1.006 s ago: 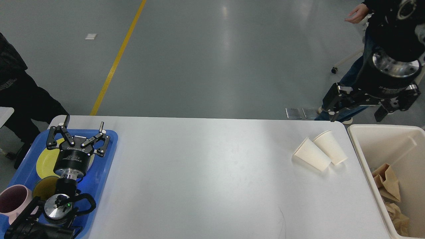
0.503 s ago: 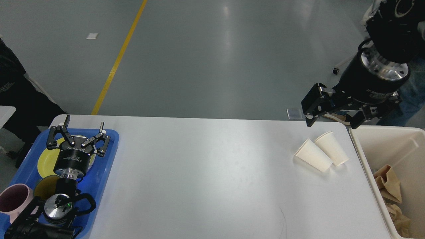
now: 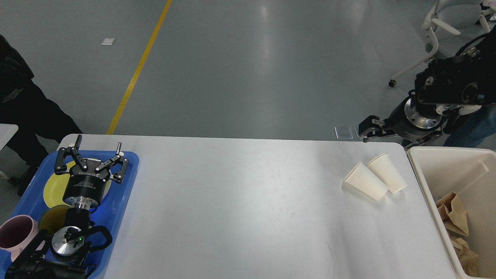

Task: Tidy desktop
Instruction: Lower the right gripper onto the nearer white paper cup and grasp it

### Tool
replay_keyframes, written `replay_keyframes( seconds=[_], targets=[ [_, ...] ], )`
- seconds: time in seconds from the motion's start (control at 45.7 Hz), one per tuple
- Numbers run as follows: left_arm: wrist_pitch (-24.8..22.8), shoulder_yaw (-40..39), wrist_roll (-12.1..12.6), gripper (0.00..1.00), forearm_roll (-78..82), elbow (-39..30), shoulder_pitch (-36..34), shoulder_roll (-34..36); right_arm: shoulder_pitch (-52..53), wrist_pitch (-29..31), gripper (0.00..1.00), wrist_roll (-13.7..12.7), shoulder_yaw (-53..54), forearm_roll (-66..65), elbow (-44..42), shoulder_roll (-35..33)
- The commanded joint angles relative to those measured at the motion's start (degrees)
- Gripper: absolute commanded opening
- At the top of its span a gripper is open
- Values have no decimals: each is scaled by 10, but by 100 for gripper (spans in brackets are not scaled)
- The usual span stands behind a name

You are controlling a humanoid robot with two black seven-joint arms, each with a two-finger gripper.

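The white desktop (image 3: 240,201) fills the lower half of the head view. Two white paper cups (image 3: 364,180) (image 3: 387,173) lie on their sides, touching, near its right end. My left gripper (image 3: 99,149) hangs open over the blue tray (image 3: 124,186) at the left end, with nothing between its fingers. My right gripper (image 3: 370,130) hovers beyond the table's far right corner, just behind the cups. It is dark and seen edge-on, so its fingers cannot be told apart.
The blue tray holds a yellow plate (image 3: 52,188), a dark bowl (image 3: 50,219) and a pink cup (image 3: 15,234). A cream bin (image 3: 434,155) with crumpled brown paper (image 3: 451,213) stands off the right end. A person (image 3: 23,104) stands at far left.
My right arm has swung and dropped, so its gripper now sits lower by the table's far right corner and points mostly downward. The left arm and the cups have not moved.
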Motion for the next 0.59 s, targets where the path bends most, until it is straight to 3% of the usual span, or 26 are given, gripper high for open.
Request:
replay_keyframes(
  seconds=[0.0, 0.109, 0.306, 0.394, 0.569],
  targets=[
    [0, 0, 1, 96, 0, 0, 0, 0, -73, -5, 88, 68, 9, -145, -48, 15],
    [0, 0, 1, 96, 0, 0, -1, -1, -163, -37, 86, 117, 5, -236, -105, 64],
    [0, 0, 1, 96, 0, 0, -1, -1, -312, -111, 86, 121, -3, -302, -244, 88],
    [0, 0, 1, 96, 0, 0, 0, 0, -360, -147, 86, 138, -3, -314, -289, 90],
    [-1, 0, 1, 96, 0, 0, 0, -1, -386, -172, 86, 151, -3, -338, -306, 96]
  ],
)
